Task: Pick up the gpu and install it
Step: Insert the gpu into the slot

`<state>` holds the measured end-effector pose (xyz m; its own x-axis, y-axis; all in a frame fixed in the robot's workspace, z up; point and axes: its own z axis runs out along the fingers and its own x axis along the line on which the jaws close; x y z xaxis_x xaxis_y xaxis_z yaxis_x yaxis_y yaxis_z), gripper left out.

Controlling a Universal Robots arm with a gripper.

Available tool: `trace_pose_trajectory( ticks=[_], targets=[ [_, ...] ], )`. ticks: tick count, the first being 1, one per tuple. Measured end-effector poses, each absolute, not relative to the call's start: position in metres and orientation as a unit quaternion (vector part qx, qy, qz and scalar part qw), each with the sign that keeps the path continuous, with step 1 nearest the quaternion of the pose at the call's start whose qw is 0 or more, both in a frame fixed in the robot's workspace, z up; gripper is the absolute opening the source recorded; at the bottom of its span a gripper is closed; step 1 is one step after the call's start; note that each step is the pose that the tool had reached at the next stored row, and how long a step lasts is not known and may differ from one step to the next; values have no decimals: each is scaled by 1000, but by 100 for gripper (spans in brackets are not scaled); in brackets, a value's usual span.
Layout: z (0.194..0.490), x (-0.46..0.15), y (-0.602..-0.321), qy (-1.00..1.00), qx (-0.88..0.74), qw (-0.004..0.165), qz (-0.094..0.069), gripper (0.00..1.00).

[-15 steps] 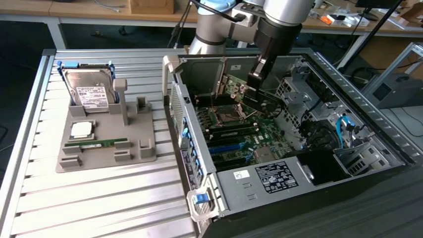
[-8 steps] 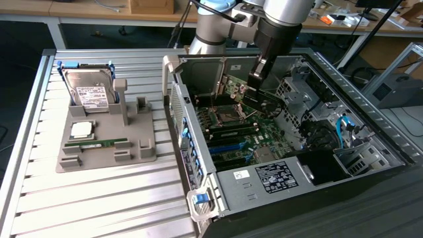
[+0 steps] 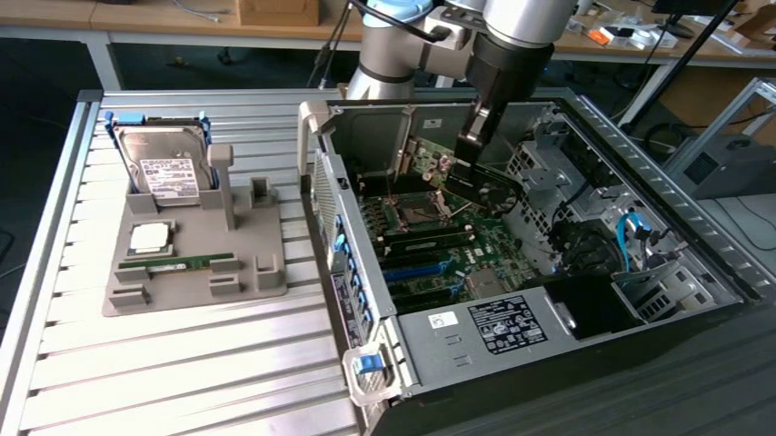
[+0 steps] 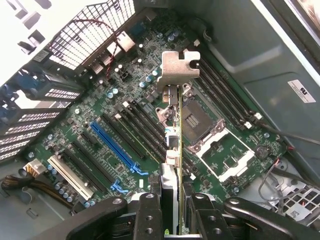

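My gripper (image 3: pixel 471 150) reaches down into the open computer case (image 3: pixel 697 254). It is shut on the gpu (image 3: pixel 488 186), a dark flat card held on edge above the motherboard (image 3: pixel 455 238). In the wrist view the gpu (image 4: pixel 178 127) runs away from my gripper (image 4: pixel 172 202) as a thin edge. Its silver bracket (image 4: pixel 179 69) is at the far end. The two dark fingers (image 4: pixel 149 210) clamp the card from both sides. The card hangs over the black slots between the blue slot (image 4: pixel 115 145) and the processor socket (image 4: pixel 194 119). Whether it touches a slot I cannot tell.
A grey fixture (image 3: pixel 194 272) at the exterior view's left holds a hard drive (image 3: pixel 167 168), a processor chip (image 3: pixel 151 238) and a green memory stick (image 3: pixel 180 262). Drive cages and cables (image 3: pixel 631 241) line the case's right side. The power supply (image 3: pixel 510 322) sits at its near end.
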<state>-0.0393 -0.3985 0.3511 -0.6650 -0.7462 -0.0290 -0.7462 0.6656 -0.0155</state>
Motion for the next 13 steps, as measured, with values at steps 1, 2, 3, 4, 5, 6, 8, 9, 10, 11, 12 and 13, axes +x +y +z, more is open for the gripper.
trace_pose_trajectory(
  ticks=[1,2,3,4,5,6,8,9,10,11,12,13],
  targets=[
    [351,-39,-398,912,-410,16,-1,27],
    [351,-39,-398,911,-413,16,-1,27],
    [351,-39,-398,910,-414,16,-1,27],
    [351,-39,-398,909,-416,16,-1,27],
    [351,-39,-398,909,-417,16,-1,27],
    [351,-39,-398,908,-419,16,-1,27],
    [351,-39,-398,907,-422,16,-1,27],
    [351,-39,-398,905,-424,16,-1,27],
    [351,-39,-398,904,-427,16,-1,27],
    [351,-39,-398,904,-428,16,-1,27],
    [351,-39,-398,903,-429,16,-1,27],
    [351,-39,-398,902,-431,16,-1,27]
  ],
)
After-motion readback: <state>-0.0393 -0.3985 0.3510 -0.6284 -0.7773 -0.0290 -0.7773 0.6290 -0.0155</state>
